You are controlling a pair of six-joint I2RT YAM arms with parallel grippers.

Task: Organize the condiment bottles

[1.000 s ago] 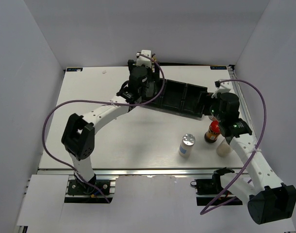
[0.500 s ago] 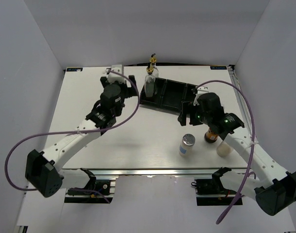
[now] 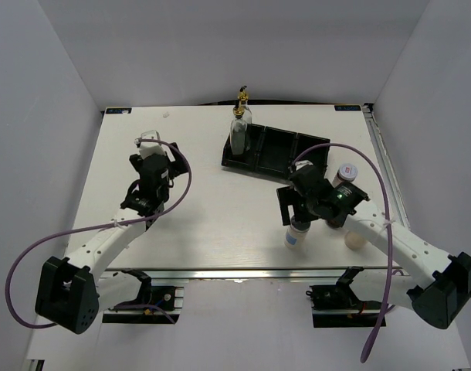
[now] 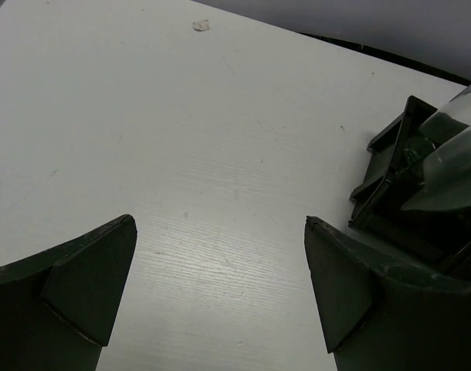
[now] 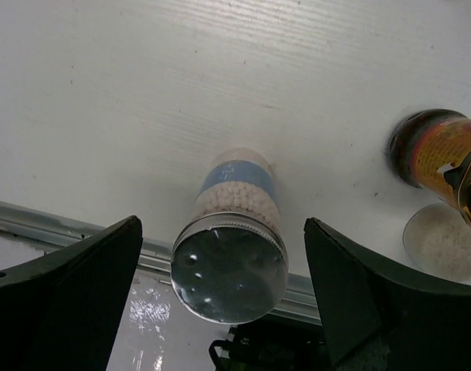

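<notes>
Though half covered by the right arm from above, shaker [image 5: 234, 232]: upright near the table's [image 3: 220, 224] front edge; silver cap, clear body, white beads, blue band.
Right gripper [image 5: 221, 232]: spread wide to either side of the shaker, touching nothing.
Dark jar [image 5: 428, 151]: just beside the shaker, top hidden behind a finger.
Left gripper [image 4: 220, 224]: wide open, empty, over the tabletop.
Glass bottle [image 3: 238, 131]: upright in the tray's [image 3: 297, 151] left end compartment; blurred in the left wrist view.

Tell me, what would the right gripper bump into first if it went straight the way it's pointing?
Most likely the shaker. Its silver cap sits right in line with the open right gripper. Depth is hard to judge from the wrist view, but nothing shows in between.
</notes>
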